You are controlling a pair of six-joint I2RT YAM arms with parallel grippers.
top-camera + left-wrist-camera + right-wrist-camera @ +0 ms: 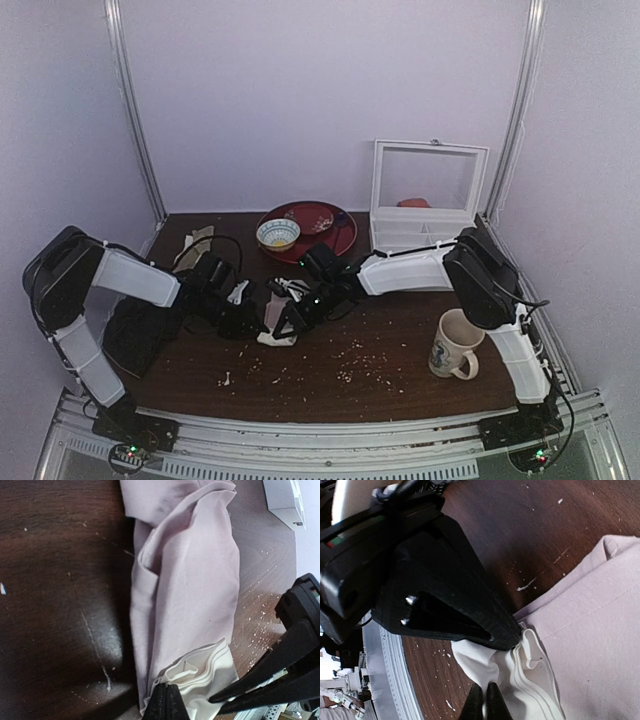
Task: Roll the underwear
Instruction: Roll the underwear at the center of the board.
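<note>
The top external camera looks down and forward from above and behind the arm bases, far enough back to take in the whole dark brown wooden table point(400, 350). The left wrist camera sits very close over the tabletop, facing along its own black left gripper point(167, 702). The right wrist camera is just as close, behind the black right gripper point(485, 702). Both wrist views share the whitish waistband end of the pale pink thin fabric underwear point(190, 605), and each shows the other arm's gripper. The top view shows that spot small, near mid-table.
</note>
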